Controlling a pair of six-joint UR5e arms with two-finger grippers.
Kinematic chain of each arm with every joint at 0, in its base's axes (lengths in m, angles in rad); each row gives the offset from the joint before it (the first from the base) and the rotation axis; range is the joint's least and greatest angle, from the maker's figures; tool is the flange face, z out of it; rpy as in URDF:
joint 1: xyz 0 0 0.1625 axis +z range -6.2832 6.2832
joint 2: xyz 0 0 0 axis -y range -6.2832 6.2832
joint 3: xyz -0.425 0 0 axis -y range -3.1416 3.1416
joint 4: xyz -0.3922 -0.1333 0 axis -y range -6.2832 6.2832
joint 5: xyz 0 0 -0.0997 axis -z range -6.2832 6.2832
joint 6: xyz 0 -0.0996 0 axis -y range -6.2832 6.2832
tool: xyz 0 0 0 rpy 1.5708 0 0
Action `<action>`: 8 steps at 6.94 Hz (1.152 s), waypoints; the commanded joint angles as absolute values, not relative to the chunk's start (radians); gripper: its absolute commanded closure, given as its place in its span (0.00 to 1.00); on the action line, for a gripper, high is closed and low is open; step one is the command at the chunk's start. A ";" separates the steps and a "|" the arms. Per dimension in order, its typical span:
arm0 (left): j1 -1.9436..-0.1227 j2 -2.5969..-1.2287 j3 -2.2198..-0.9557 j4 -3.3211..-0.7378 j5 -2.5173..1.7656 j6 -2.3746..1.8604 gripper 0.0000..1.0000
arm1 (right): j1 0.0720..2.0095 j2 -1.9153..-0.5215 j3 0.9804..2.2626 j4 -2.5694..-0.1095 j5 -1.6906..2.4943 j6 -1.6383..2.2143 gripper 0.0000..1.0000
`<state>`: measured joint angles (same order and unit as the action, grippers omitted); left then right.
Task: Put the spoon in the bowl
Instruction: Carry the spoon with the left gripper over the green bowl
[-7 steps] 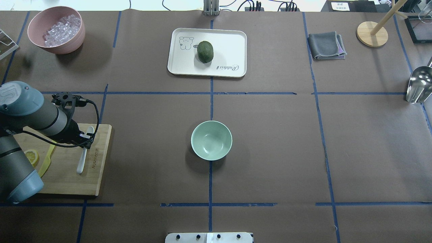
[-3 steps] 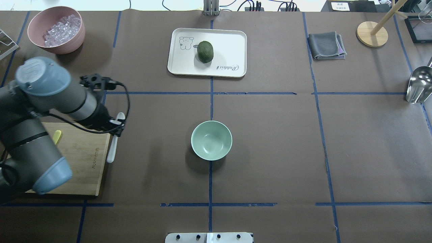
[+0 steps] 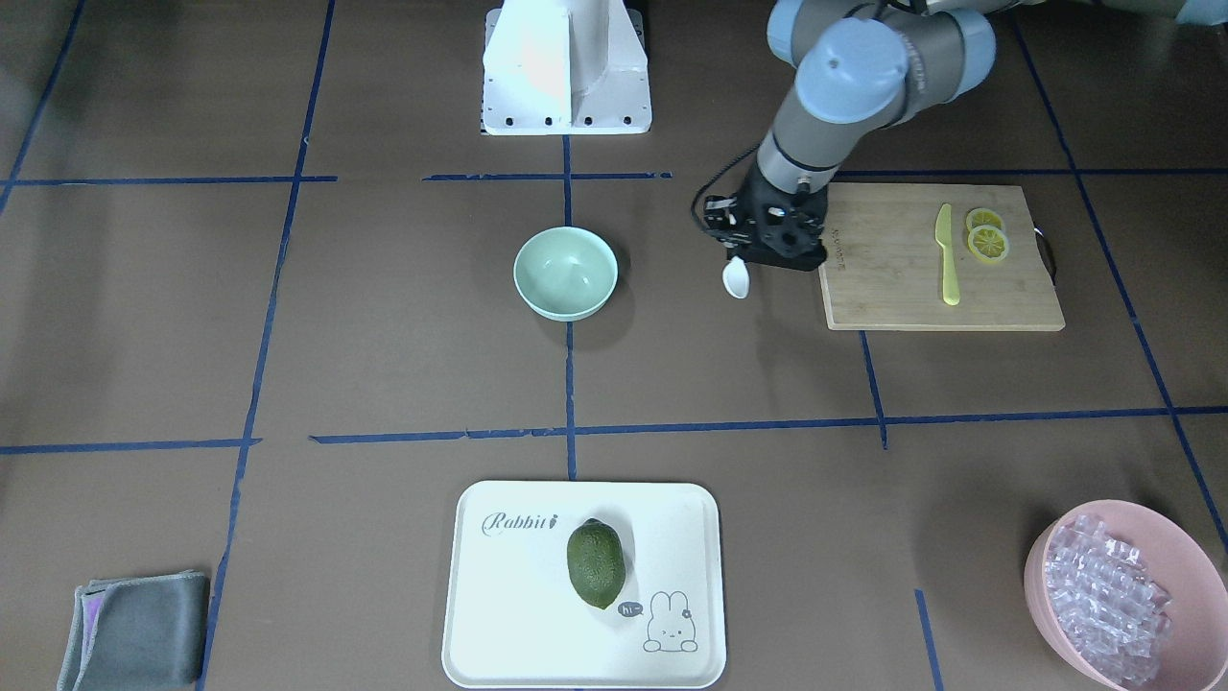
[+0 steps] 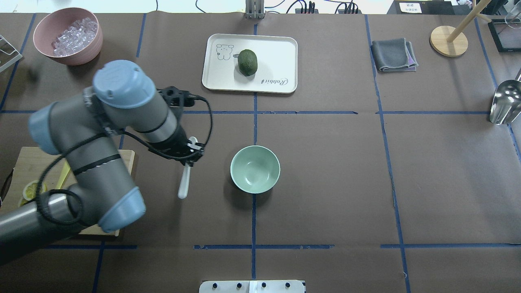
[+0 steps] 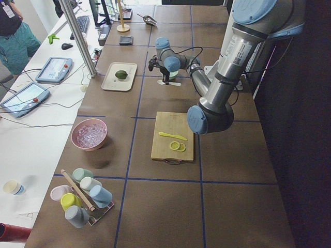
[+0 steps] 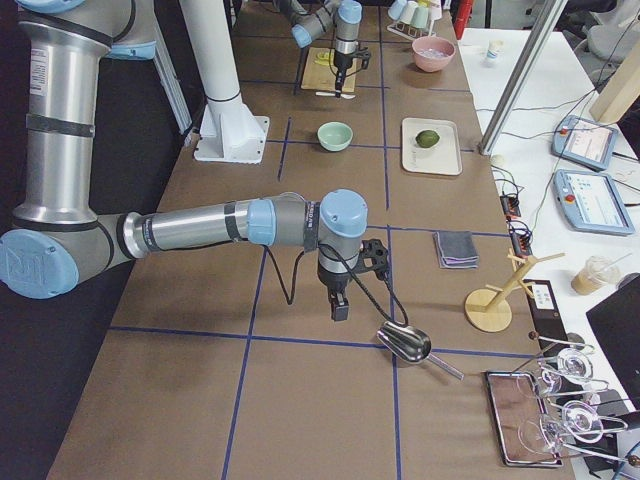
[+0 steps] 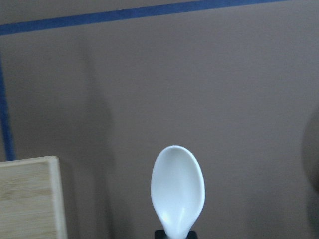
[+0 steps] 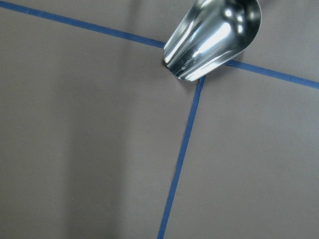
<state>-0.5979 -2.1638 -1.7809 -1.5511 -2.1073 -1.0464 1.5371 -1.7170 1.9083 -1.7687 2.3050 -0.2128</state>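
Note:
My left gripper (image 4: 191, 156) is shut on the white plastic spoon (image 4: 185, 183) near its scoop end and holds it above the brown table. The handle points toward the robot. The spoon is left of the mint-green bowl (image 4: 255, 169), apart from it. In the front-facing view the scoop (image 3: 736, 278) sticks out below the gripper (image 3: 758, 248), to the right of the bowl (image 3: 565, 272). The left wrist view shows the scoop (image 7: 178, 191) over bare table. My right gripper (image 6: 341, 312) shows only in the exterior right view; I cannot tell if it is open or shut.
A wooden cutting board (image 3: 892, 278) with a yellow knife (image 3: 947, 254) and lemon slices (image 3: 986, 240) lies behind the left arm. A pink bowl of ice (image 4: 67, 34), a white tray (image 4: 281, 53) with an avocado, a grey cloth (image 4: 394, 55) and a metal scoop (image 4: 504, 101) stand farther off.
My left arm has carried the spoon from over the cutting board to the right, toward the bowl. The bowl has not moved.

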 commanded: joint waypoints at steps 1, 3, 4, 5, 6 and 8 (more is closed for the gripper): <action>-0.548 -2.333 -1.639 -1.546 -2.091 -1.153 1.00 | 1.537 -1.717 1.908 -1.769 2.306 -0.203 0.00; -0.494 -2.403 -1.573 -1.552 -2.052 -1.196 1.00 | 1.537 -1.712 1.910 -1.769 2.307 -0.202 0.00; -0.494 -2.449 -1.524 -1.552 -2.052 -1.198 1.00 | 1.537 -1.712 1.911 -1.769 2.307 -0.202 0.00; -0.494 -2.471 -1.478 -1.557 -2.052 -1.197 1.00 | 1.537 -1.713 1.910 -1.769 2.307 -0.202 0.00; -0.494 -2.471 -1.471 -1.557 -2.052 -1.197 1.00 | 1.537 -1.713 1.913 -1.769 2.307 -0.202 0.00; -0.494 -2.467 -1.471 -1.559 -2.052 -1.197 0.20 | 1.537 -1.715 1.911 -1.769 2.309 -0.201 0.00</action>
